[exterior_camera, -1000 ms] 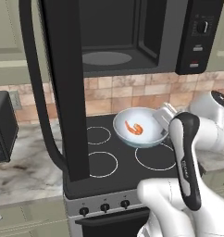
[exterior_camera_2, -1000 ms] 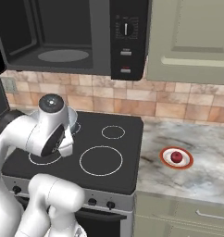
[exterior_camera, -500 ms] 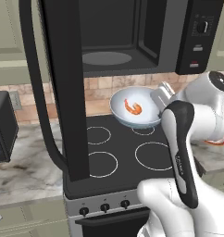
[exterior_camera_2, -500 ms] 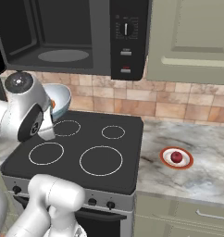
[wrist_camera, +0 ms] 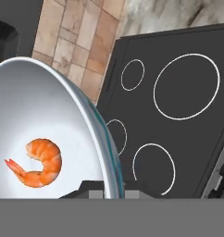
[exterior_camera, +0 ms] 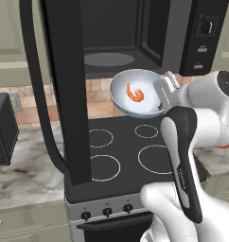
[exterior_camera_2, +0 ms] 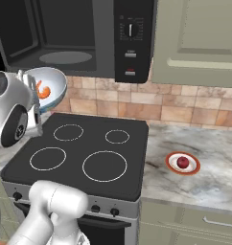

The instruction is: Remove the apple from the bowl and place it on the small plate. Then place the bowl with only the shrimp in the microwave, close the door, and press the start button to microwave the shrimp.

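Observation:
My gripper is shut on the right rim of the white bowl and holds it tilted in the air, just below the open cavity of the black microwave. One orange shrimp lies inside it. From the right base the bowl, shrimp and gripper hang above the stove's back left. In the hand view the bowl sits at the left with the shrimp, the gripper pinching its rim. The door stands swung wide open. The apple rests on the small plate.
A black stovetop with several ring burners lies under the bowl. A small black appliance stands on the left counter. The microwave's control panel has a dial and buttons. Marble counter runs to the right, and pale green cabinets hang above it.
The arm has lifted the bowl with the shrimp from low over the burners up and back toward the microwave opening, tilting it. The apple and plate have not moved.

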{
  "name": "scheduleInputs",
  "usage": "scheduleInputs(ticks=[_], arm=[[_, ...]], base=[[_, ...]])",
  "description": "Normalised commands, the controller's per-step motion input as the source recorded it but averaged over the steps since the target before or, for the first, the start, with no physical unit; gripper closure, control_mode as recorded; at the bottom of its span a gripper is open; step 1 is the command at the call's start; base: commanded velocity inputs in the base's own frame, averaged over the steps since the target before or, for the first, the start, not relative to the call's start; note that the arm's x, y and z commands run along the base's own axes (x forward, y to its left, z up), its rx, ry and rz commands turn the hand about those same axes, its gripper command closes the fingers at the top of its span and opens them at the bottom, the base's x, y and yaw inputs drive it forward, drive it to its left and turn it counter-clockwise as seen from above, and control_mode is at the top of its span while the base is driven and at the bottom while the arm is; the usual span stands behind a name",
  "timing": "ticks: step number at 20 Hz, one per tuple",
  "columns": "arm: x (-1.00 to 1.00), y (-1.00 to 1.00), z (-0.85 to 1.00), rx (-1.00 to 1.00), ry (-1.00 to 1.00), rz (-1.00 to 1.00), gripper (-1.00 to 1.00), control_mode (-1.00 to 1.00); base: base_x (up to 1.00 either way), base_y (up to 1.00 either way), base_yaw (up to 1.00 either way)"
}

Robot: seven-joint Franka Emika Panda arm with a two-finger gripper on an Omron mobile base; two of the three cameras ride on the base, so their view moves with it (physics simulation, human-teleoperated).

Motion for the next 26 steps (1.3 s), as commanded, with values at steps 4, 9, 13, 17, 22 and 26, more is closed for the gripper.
scheduleInputs(ticks=[4, 9, 13, 17, 22, 26], arm=[[-0.03, 0.06, 0.62, 0.07, -0.07, -0.09, 1.00, -1.00], [0.28, 0.09, 0.75, 0.10, 0.00, -0.08, 1.00, -1.00], [0.63, 0.23, 0.40, 0.04, 0.00, 0.00, 1.00, -1.00], [0.79, 0.28, 0.03, 0.02, 0.00, 0.00, 1.00, -1.00], [0.89, 0.12, 0.00, 0.01, 0.00, 0.00, 1.00, -1.00], [0.87, 0.00, 0.00, 0.03, 0.00, 0.00, 1.00, -1.00]], base=[[0.00, 0.00, 0.00], [0.00, 0.00, 0.00], [0.00, 0.00, 0.00], [0.00, 0.00, 0.00], [0.00, 0.00, 0.00], [0.00, 0.00, 0.00]])
